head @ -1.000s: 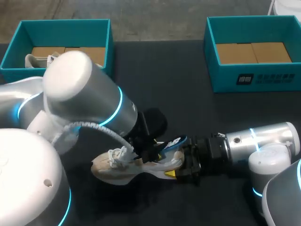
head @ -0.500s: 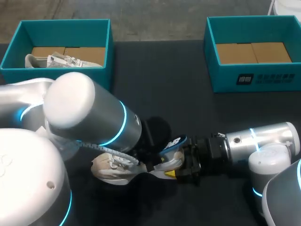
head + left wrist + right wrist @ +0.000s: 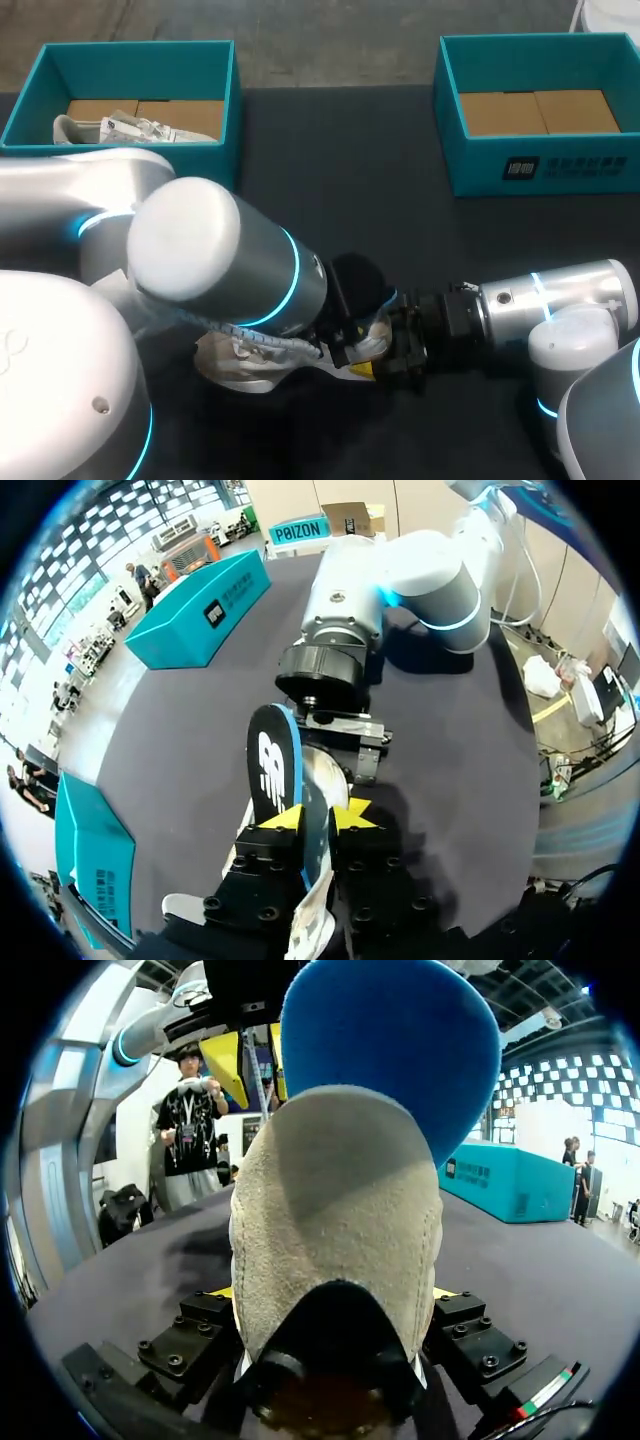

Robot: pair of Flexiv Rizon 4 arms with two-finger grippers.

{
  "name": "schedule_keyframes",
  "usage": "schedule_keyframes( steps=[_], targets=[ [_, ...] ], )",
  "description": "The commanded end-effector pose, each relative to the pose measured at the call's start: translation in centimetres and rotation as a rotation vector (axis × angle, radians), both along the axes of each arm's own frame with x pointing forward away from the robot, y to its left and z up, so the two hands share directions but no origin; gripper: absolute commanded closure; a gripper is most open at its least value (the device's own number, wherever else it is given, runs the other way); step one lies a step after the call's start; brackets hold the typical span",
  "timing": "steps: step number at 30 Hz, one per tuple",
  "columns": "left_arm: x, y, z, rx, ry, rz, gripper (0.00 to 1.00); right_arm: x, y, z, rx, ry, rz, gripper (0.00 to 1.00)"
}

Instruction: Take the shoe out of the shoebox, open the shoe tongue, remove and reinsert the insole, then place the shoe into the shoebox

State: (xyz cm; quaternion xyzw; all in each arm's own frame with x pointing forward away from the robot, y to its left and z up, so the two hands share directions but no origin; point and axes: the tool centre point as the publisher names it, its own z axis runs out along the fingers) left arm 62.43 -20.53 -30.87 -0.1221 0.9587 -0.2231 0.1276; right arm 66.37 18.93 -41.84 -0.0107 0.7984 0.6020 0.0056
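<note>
A beige shoe [image 3: 240,358] stands upright on the dark table, mostly covered by my left arm in the head view. My right gripper [image 3: 385,358] is shut on its heel; in the right wrist view the suede heel [image 3: 335,1220] fills the space between the fingers. A blue-and-black insole [image 3: 275,775] stands up out of the shoe's opening. My left gripper [image 3: 317,815] is shut on the insole's edge, one yellow tip on each side. The insole's blue underside [image 3: 400,1050] rises ahead of the heel.
A teal shoebox [image 3: 225,90] at the back left holds another pale shoe [image 3: 120,128]. A second teal shoebox [image 3: 540,165] at the back right shows only its cardboard floor. Dark table surface lies between the boxes.
My left arm has swung right and down over the shoe, and its fingers have closed onto the insole. The right arm and the shoe have stayed put.
</note>
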Motion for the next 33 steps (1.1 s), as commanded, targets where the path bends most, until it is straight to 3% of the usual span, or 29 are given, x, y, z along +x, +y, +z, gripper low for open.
schedule_keyframes(
  steps=[1,9,21,30,33],
  targets=[
    [-0.1,-0.8,-0.2,0.012,-0.023,0.016,1.0,0.0,0.1,0.1,-0.007,0.001,0.001,1.0],
    [-0.5,-1.3,1.0,0.008,-0.036,-0.001,1.0,0.0,0.1,0.1,-0.007,0.001,0.001,1.0],
    [-2.7,-1.3,5.3,-0.008,-0.056,-0.054,1.0,0.0,0.1,0.1,-0.007,0.001,0.001,1.0],
    [-3.6,-0.9,6.7,-0.011,-0.06,-0.047,1.0,0.0,0.1,0.1,-0.007,0.001,0.001,1.0],
    [-4.0,-0.7,7.1,-0.016,-0.073,-0.038,0.79,0.0,0.1,0.1,-0.007,0.001,0.001,1.0]
  ],
)
